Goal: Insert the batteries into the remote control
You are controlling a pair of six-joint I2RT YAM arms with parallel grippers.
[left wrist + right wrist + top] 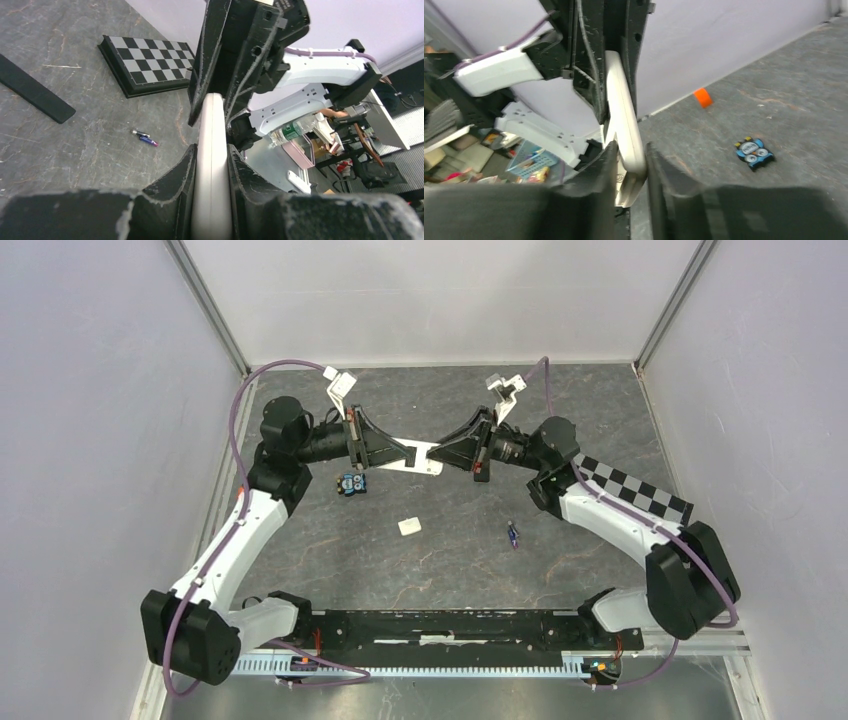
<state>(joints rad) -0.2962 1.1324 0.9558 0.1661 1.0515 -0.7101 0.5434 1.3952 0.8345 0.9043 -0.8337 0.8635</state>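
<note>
White remote held: left fingers, right fingers opposed.

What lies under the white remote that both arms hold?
Only dark table surface shows around the white remote; the spot directly beneath it is hidden from the top camera.

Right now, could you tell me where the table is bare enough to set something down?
Free: the stretch between white cover, batteries and black rail; also the far strip by the back wall. Crowded: mid-table, where left gripper and right gripper clamp the remote control near the blue gadget.
</note>
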